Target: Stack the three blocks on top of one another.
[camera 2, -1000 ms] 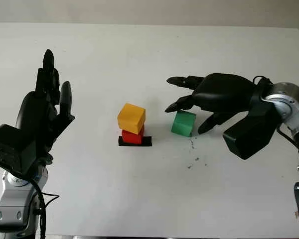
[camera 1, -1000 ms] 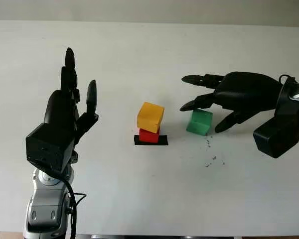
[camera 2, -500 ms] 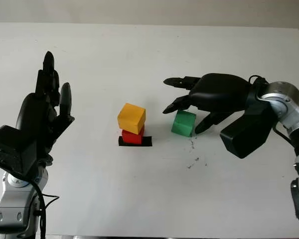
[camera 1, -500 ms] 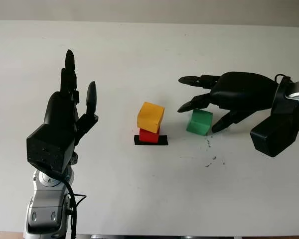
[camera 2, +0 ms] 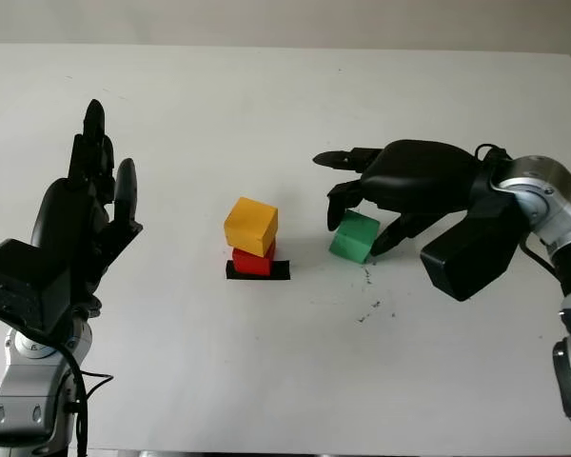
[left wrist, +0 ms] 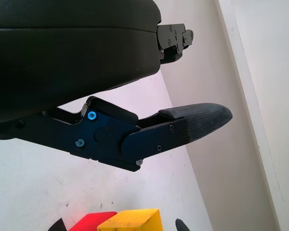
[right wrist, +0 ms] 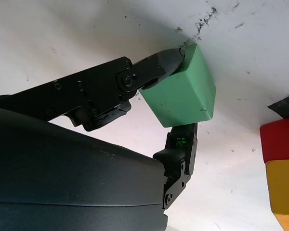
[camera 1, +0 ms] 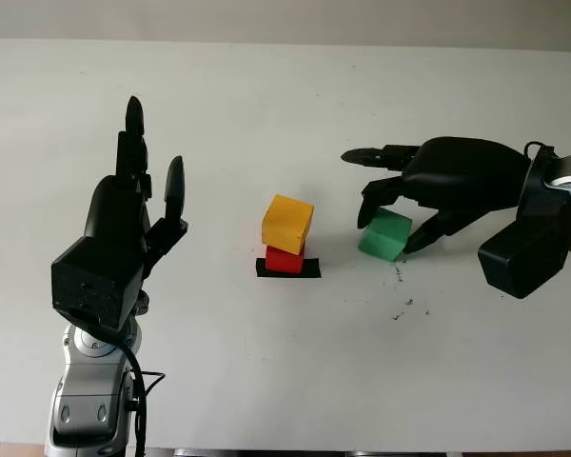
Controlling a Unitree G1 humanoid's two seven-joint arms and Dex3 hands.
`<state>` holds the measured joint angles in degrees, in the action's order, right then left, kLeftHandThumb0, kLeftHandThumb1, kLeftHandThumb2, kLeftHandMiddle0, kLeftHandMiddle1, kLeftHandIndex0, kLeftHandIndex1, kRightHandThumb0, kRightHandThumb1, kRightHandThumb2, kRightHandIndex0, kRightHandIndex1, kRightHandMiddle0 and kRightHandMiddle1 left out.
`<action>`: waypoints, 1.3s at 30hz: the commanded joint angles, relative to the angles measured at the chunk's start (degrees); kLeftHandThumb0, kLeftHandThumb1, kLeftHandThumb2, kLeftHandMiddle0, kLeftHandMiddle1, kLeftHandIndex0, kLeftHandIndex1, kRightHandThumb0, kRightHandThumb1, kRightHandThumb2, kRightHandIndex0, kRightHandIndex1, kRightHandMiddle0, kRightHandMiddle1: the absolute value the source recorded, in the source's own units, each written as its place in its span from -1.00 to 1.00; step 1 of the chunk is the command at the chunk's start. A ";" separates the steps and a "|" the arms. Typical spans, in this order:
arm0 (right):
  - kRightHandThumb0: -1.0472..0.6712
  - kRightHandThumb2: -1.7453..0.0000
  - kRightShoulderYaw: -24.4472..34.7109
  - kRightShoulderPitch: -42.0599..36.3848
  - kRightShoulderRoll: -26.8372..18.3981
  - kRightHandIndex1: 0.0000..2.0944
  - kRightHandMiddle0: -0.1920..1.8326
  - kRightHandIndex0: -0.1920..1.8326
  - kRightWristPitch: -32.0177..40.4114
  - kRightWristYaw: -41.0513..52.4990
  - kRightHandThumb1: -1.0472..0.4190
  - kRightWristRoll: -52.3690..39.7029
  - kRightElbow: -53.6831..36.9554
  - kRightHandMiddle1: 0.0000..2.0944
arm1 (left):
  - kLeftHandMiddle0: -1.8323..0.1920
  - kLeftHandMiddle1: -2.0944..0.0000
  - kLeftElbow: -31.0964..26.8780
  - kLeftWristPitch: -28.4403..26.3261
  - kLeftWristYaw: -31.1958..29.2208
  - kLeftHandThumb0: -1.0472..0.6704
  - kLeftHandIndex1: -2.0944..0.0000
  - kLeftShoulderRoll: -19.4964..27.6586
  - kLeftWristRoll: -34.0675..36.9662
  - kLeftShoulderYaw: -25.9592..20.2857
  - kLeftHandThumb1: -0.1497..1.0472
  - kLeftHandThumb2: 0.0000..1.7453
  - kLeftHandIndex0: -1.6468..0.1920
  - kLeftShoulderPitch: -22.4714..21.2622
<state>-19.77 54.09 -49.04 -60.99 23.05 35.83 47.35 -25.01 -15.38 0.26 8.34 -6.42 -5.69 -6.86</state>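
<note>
Step two of the stack is what I'm on: yellow block already sits on the red block, which sits on a strip of black tape on the white surface. Green block is the last one, just to the right of the pile. My right hand is pinching it, one fingertip on each of two opposite faces, and the block looks tipped up a bit, so I can't tell if it's fully off the surface. Left hand is open and raised upright, well off to the left, idle.

Next I reckon it needs a clean lift, a short carry left, and a gentle drop square on the yellow one, which sits a little skewed. No brands or writing I can read anywhere.
</note>
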 commanded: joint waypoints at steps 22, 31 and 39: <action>-0.21 0.94 6.08 4.58 5.34 -0.92 -0.33 -0.56 20.92 17.32 -0.79 -21.74 -6.99 0.25 | 0.96 0.95 -0.78 -0.36 0.04 -0.71 0.95 0.14 -0.39 0.20 1.00 -0.22 0.93 0.09; -0.13 0.95 6.60 10.27 7.86 -0.93 -0.34 -0.53 43.71 30.07 -0.76 -26.29 -20.79 0.34 | 0.96 0.95 -0.38 0.05 0.35 -0.71 0.95 -0.39 -0.12 0.36 1.00 -0.22 0.93 -0.05; -0.11 0.95 6.47 14.50 12.35 -0.94 -0.32 -0.53 53.19 34.05 -0.72 -27.52 -26.95 0.37 | 0.96 0.95 0.41 0.91 0.51 -0.72 0.95 -0.43 -0.55 0.78 1.00 -0.21 0.94 0.03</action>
<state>-13.58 66.00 -37.24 -8.65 56.60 8.97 22.29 -24.69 -15.23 0.43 8.11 -6.84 -5.04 -6.93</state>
